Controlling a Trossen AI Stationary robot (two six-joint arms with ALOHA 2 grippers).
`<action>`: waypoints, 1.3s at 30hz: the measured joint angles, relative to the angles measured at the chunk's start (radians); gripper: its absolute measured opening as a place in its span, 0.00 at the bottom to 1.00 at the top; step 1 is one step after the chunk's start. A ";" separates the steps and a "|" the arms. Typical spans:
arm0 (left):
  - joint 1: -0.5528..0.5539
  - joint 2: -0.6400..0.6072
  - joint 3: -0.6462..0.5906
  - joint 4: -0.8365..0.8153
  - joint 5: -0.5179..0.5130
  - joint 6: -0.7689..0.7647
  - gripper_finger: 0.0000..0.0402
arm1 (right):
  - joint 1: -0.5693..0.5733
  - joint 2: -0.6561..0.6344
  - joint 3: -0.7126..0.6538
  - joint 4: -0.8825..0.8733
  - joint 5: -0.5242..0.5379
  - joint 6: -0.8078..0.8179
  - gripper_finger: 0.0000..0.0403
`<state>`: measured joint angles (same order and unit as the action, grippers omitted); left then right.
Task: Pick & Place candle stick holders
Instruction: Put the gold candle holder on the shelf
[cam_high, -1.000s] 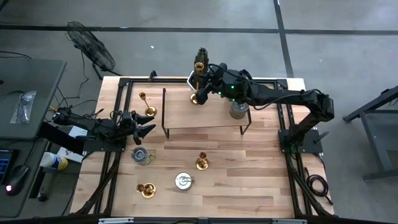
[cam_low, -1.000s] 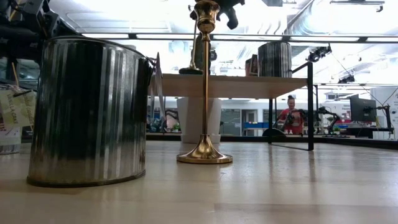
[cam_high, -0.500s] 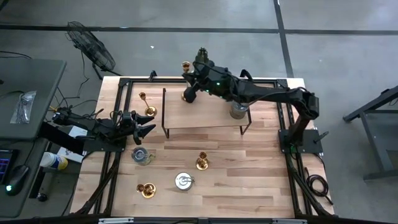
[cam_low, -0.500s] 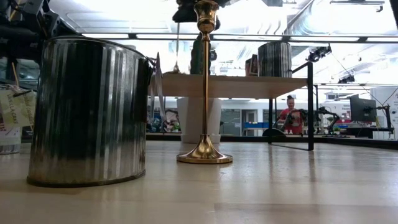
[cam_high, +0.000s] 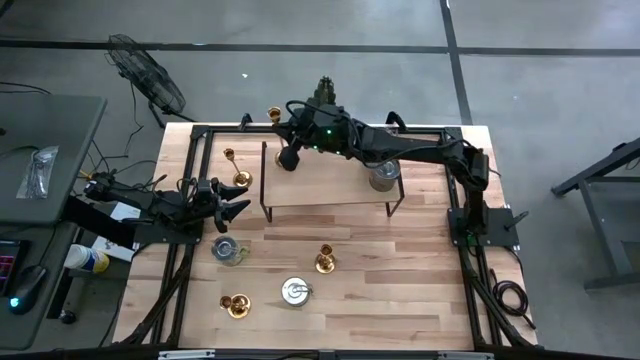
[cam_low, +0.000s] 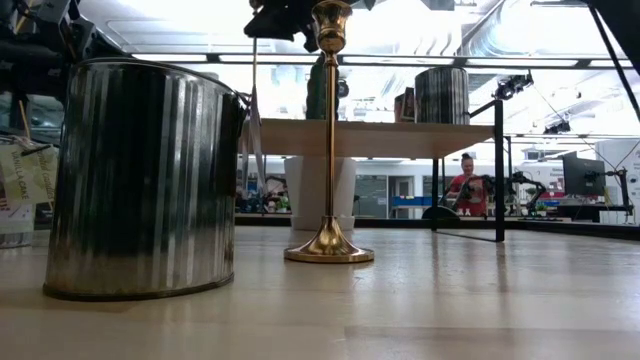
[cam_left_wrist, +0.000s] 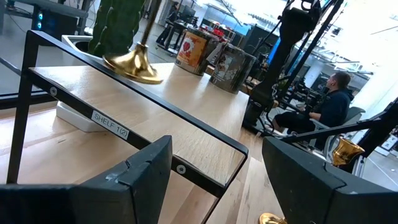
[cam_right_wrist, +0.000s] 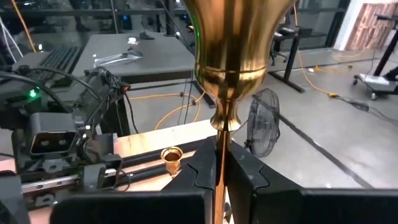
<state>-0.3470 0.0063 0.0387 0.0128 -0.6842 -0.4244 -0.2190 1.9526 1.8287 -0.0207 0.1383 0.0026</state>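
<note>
Wooden counter (cam_high: 400, 290) carries a black-framed raised shelf (cam_high: 330, 185) toward its far side; grey floor surrounds it, and a fan (cam_high: 147, 75) stands off the far left corner.

Near edge, high view: a short candle stick holder (cam_high: 235, 305) and a lidded silver tin (cam_high: 295, 291) sit side by side, apart. Just beyond, a tall candle stick holder (cam_high: 325, 260) stands upright, with a second silver tin (cam_high: 228, 250) to its left. The low view shows what the overhead cannot: the lidded tin's ribbed wall fills the near left, and the tall holder's thin stem rises well above shelf height.

Mid-counter, left edge: the left tool (cam_high: 232, 200) waits with its fingers spread apart, holding nothing. Its wrist view looks along the shelf, labelled "SHELF", and catches a gold base on the far end beside a green object, details lost from overhead. A person sits in the room beyond.

Behind the left tool, one more candle stick holder stands by the shelf's left leg.

Far side: the right tool (cam_high: 288, 140) reaches across the shelf to its far left corner, fingers clamped together on the stem of the held candle stick holder (cam_high: 274, 115), carried in the air. Only the right wrist view confirms the grip: stem pinched between both fingers, cup overhead. A third silver tin (cam_high: 384, 177) sits on the shelf's right end.
</note>
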 joint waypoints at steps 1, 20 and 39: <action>0.000 0.000 0.000 0.000 0.000 0.000 0.61 | -0.002 0.001 0.001 0.003 -0.008 -0.013 0.01; 0.000 0.000 0.000 0.001 0.001 0.000 0.61 | -0.019 0.049 0.001 0.085 -0.041 0.000 0.02; 0.000 0.000 0.000 0.001 0.002 0.000 0.61 | -0.033 0.050 0.002 0.077 -0.094 0.004 0.02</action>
<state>-0.3470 0.0067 0.0387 0.0135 -0.6823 -0.4243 -0.2516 2.0029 1.8309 0.0564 0.0446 0.0066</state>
